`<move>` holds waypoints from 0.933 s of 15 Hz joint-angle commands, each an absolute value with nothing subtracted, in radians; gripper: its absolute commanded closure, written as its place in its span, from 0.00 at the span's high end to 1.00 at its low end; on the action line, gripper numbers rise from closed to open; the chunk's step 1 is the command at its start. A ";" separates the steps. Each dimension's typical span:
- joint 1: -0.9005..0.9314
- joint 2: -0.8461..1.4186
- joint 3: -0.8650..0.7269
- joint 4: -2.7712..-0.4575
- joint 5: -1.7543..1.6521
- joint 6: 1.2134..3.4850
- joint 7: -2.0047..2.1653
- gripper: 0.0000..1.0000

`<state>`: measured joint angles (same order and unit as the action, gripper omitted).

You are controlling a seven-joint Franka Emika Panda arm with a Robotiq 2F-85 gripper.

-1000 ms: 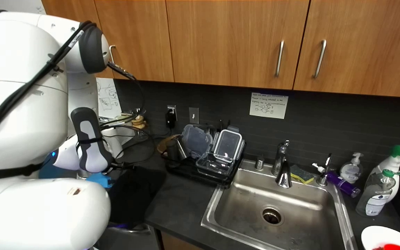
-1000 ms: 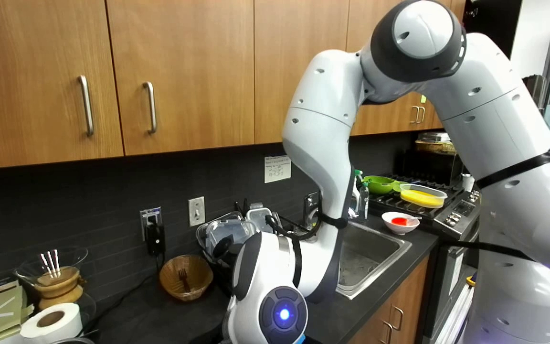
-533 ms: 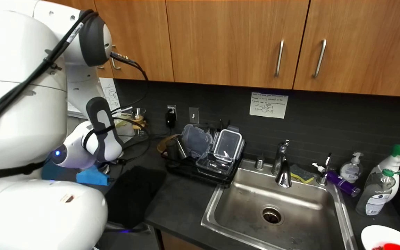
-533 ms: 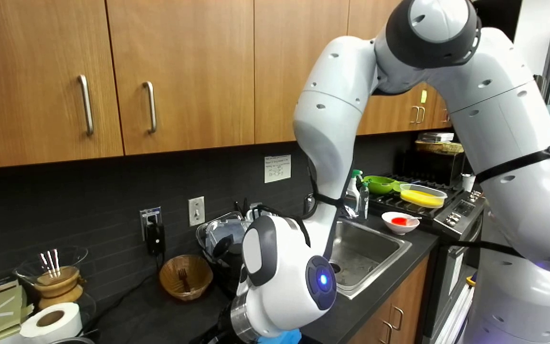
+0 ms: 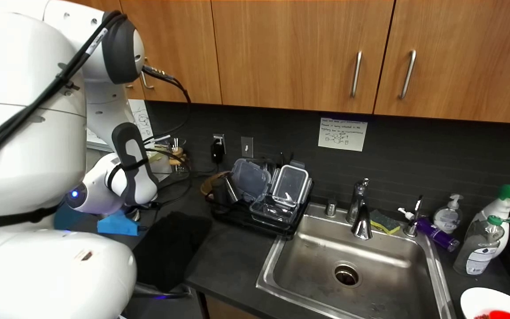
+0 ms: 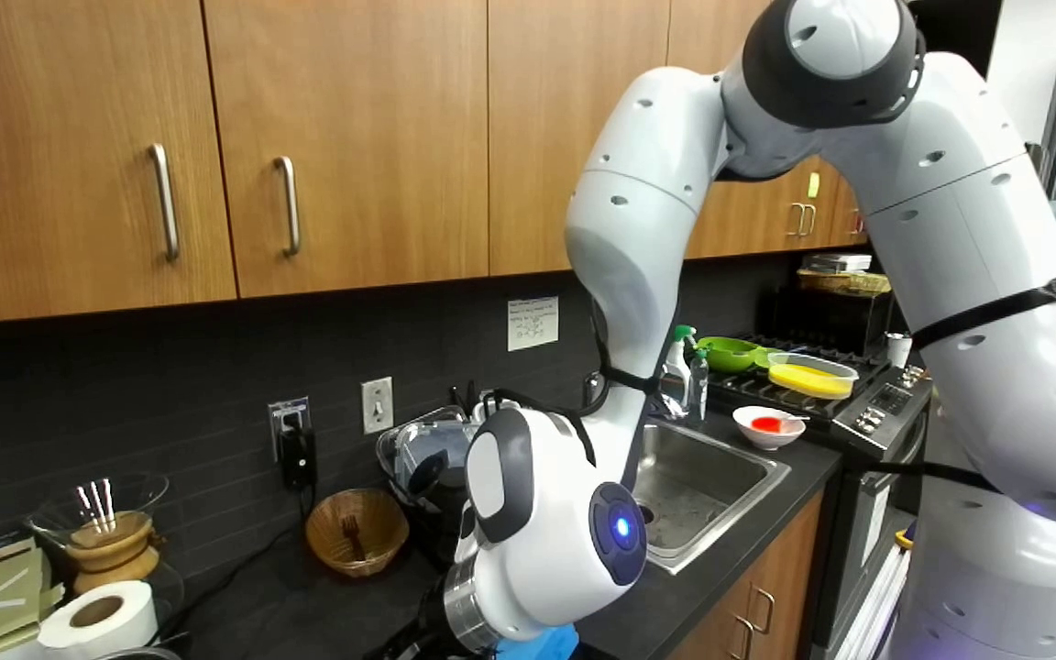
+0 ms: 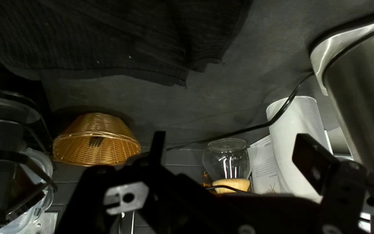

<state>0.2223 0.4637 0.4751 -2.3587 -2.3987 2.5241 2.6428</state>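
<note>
The gripper (image 7: 230, 141) near a black cloth (image 7: 118, 35), its 2 fingers (image 7: 157, 148) apart

The wooden cupboards (image 6: 354, 137) are the largest and hang higher than the gripper in both exterior views. Below it extends the dark counter (image 7: 187, 100). The sink (image 5: 308, 277) is well apart from the gripper; in an exterior view the dish rack (image 5: 242, 218) stands between these 2. The black cloth lies on the counter near the gripper; in the wrist view it is higher than the fingertips and apart from them. The gripper's fingers stand wide apart. There, the metal cylinder (image 7: 365, 107) is above and right of the finger on the right, whose tip partly covers the white paper roll (image 7: 289, 130). The glass coffee maker (image 7: 227, 159), having a wooden collar, appears between the 2 fingertips, but farther away than they are. The wicker basket (image 7: 104, 126) is to the left of the other finger; inside it is the smallest of these, a fork (image 6: 351, 530).
</note>
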 commanded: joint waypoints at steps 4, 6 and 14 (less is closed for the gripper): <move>0.216 0.465 0.482 -2.358 -2.395 2.523 2.637 1.00; 0.216 0.465 0.482 -2.359 -2.395 2.523 2.637 1.00; 0.009 0.540 0.671 -2.301 -2.428 2.642 2.611 1.00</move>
